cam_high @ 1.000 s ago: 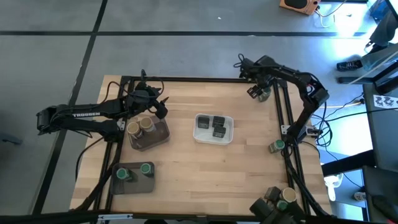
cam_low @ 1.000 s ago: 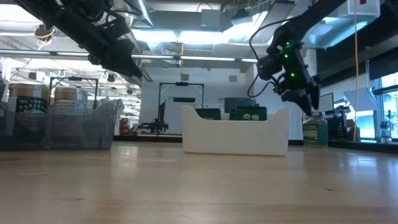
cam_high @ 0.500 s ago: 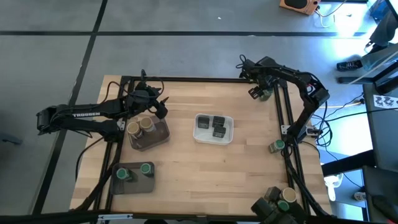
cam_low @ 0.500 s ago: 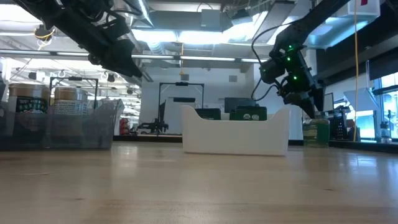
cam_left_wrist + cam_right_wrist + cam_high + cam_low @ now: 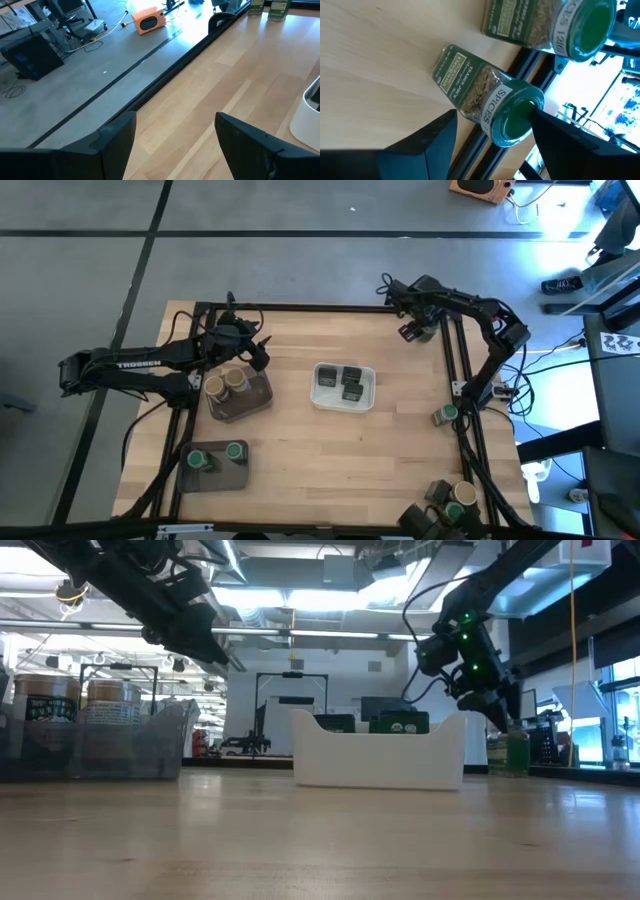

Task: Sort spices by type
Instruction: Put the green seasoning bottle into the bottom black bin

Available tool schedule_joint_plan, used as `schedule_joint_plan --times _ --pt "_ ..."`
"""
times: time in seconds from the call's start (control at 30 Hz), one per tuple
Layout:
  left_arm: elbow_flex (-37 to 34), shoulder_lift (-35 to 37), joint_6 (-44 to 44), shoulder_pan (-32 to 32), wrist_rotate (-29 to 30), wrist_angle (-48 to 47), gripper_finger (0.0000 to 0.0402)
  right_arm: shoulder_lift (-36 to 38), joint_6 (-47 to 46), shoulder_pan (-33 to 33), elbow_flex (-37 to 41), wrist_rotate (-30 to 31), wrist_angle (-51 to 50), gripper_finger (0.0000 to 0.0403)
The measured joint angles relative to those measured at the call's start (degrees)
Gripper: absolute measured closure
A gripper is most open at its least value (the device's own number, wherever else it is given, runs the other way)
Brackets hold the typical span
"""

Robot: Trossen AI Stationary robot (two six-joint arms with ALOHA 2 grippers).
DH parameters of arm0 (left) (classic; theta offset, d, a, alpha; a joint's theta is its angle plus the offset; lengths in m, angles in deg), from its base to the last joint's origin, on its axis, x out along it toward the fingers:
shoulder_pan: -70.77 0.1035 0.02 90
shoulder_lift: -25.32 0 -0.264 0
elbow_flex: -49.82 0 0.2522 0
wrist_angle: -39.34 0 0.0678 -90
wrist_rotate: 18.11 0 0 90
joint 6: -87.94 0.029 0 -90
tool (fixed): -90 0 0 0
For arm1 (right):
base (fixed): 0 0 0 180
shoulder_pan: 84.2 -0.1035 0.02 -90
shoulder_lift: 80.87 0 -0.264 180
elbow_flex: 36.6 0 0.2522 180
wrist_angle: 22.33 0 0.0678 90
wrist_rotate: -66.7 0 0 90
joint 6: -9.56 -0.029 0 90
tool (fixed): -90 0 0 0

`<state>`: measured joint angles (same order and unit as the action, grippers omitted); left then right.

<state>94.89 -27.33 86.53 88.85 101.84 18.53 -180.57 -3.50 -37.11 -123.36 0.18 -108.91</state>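
Two green-lidded jars (image 5: 480,100) (image 5: 545,25) stand at the table's far right corner beside the black rail. My right gripper (image 5: 411,331) points steeply down, its fingers closed on the nearer jar's lid (image 5: 517,120). My left gripper (image 5: 260,352) waits open in the air over the dark tray (image 5: 258,402) that holds two tan-topped jars (image 5: 225,383). Dark tins (image 5: 345,380) sit in the white tray (image 5: 318,398). Two more green-lidded jars (image 5: 215,455) stand in a dark tray at the near left.
Black frame rails (image 5: 458,370) run along the table's edges. A green-lidded jar (image 5: 447,414) stands at the right edge, and a tan-topped jar (image 5: 461,495) with dark tins at the near right corner. Bare wood (image 5: 340,460) lies between the trays.
My right gripper has sunk a little at the far right corner, still holding the nearer green-lidded jar. The other jars have stayed where they were.
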Motion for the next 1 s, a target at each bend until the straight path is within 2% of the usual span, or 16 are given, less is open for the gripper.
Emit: schedule_joint_plan --times 0.43,0.6,0.83,1.0 --pt "0.00 0.01 -0.30 -0.01 0.00 0.17 0.0133 -0.33 0.09 -9.24 -4.06 -3.51 1.01 0.0152" --pt "0.00 0.01 -0.79 -0.01 0.00 0.05 0.0133 0.16 -0.02 -12.07 -7.36 -3.12 -1.78 0.0153" --pt "0.00 0.01 -0.21 -0.01 -0.02 0.00 0.0133 4.54 -1.14 -10.81 -6.70 -3.18 2.27 0.0153" --pt "0.00 0.01 -0.14 -0.01 -0.02 0.00 0.0133 7.94 -1.65 -7.69 -2.57 -9.43 8.61 0.0153"
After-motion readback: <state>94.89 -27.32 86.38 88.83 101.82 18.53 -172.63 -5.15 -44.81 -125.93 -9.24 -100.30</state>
